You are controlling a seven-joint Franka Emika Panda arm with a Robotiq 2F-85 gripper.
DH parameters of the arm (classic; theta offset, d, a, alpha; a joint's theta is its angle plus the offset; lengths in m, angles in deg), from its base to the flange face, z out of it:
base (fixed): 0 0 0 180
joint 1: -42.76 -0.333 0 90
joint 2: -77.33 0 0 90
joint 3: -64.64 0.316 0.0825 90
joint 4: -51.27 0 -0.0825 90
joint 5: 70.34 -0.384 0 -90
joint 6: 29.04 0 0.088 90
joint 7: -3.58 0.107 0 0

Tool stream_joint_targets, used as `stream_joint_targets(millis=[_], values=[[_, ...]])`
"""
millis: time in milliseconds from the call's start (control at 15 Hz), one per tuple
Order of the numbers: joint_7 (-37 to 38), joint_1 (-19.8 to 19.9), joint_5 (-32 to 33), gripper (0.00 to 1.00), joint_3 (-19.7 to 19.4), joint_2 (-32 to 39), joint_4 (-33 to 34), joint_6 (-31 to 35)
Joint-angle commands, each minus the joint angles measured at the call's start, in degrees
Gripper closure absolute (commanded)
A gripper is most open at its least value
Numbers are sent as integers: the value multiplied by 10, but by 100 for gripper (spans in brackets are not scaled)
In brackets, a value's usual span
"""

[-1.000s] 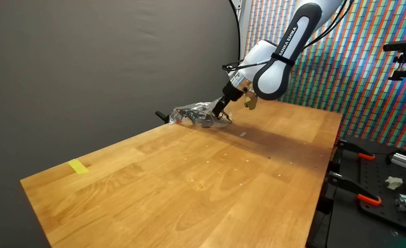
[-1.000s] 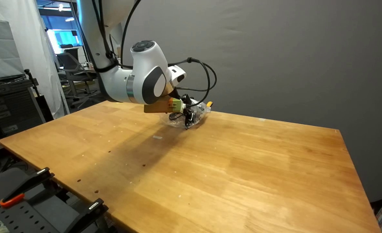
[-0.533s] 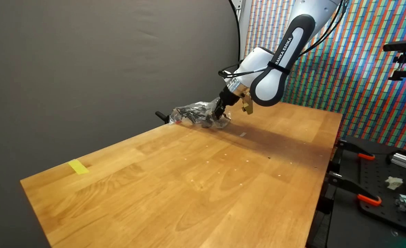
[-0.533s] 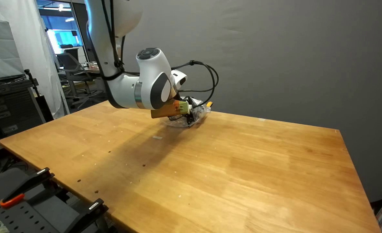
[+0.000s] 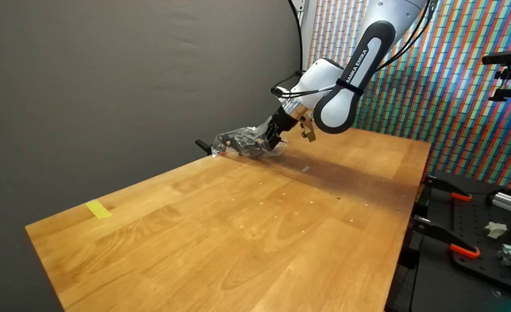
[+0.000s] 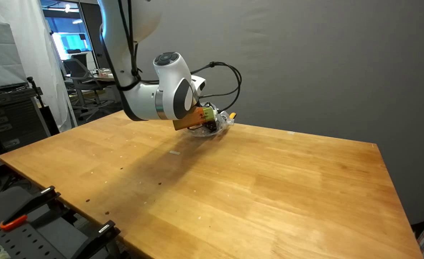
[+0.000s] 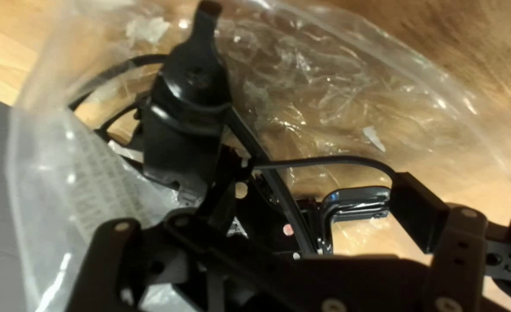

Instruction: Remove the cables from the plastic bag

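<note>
The crinkled transparent plastic bag (image 5: 238, 133) lies near the table's back edge; it also shows in an exterior view (image 6: 204, 133). In the wrist view the bag (image 7: 346, 95) fills much of the picture. The dark cables (image 7: 278, 194) and black connector pieces lie in it, with a large black plug-like piece (image 7: 186, 130) at upper left. My gripper (image 7: 318, 199) comes in from below with its fingers (image 7: 415, 212) apart, around part of the tangle. In an exterior view the gripper (image 5: 271, 143) is at the bag's near-robot end. The left fingertip is hard to make out against the dark parts.
A black handle (image 5: 203, 147) stands at the table's back edge beside the bag, and an orange-yellow tip (image 6: 232, 116) shows behind it. Yellow tape (image 5: 99, 209) marks the table (image 5: 194, 251). Clamps with orange handles (image 5: 465, 251) sit on a black side surface.
The arm has moved lower and the gripper has moved deeper into the bag and tilted. The bag's end by the gripper has drawn in slightly; the rest of the bag lies almost as before.
</note>
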Motion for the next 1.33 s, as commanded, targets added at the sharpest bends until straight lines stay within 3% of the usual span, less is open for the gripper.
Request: stream_joint_targets(millis=[0, 667, 733, 867, 1267], values=[[-20, 12, 27, 6, 14, 7, 25, 5], [-35, 38, 55, 10, 40, 41, 81, -24], [-36, 44, 56, 30, 47, 46, 87, -33], [-41, 55, 55, 40, 61, 51, 94, -46], [-59, 76, 52, 85, 89, 51, 94, -71]])
